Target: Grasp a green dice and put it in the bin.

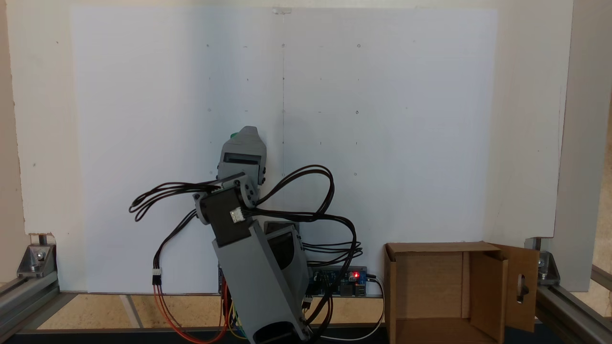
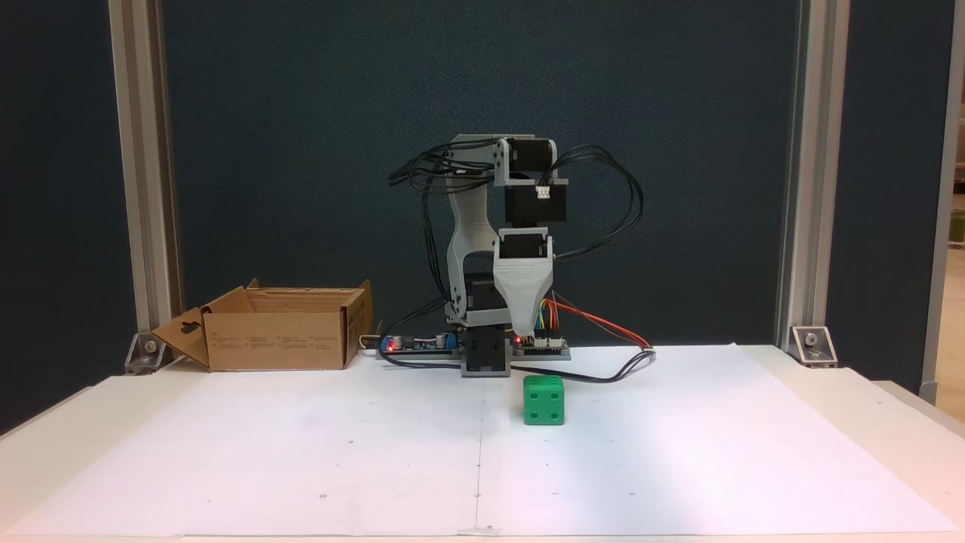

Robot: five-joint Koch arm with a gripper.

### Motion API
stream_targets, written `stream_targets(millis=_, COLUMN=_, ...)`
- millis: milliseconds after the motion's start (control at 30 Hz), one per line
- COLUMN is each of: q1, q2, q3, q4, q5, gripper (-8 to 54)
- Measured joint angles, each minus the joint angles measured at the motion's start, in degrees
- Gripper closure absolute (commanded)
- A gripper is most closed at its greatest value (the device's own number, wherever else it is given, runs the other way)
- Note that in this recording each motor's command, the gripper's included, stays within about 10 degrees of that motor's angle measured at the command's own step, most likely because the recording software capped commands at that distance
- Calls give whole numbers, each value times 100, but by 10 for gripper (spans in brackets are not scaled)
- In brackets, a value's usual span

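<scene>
The green dice point(image 2: 543, 400) sits on the white paper near the middle of the table, a face with several pips towards the camera. From above, only a green sliver of the dice point(image 1: 234, 135) peeks out at the left of the gripper's tip. My grey gripper point(image 2: 528, 332) points straight down, hanging a little above the dice and slightly left of it. From above, the gripper point(image 1: 248, 130) covers most of the dice. A single tapered jaw shows, so its opening is unclear. The cardboard bin point(image 2: 279, 339) stands open at the back left, with its slotted flap point(image 2: 185, 335) folded out.
In the view from above, the bin point(image 1: 430, 286) is at the lower right beside the arm's base. A circuit board with a red light point(image 1: 354, 275) and looping black cables point(image 1: 306, 191) lie around the base. Aluminium posts point(image 2: 147, 173) frame the table's back corners.
</scene>
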Motion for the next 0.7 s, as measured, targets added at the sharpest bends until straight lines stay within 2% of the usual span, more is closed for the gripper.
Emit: stream_targets(millis=700, q1=-229, q2=-26, q3=738, q4=-844, q5=70, gripper=15)
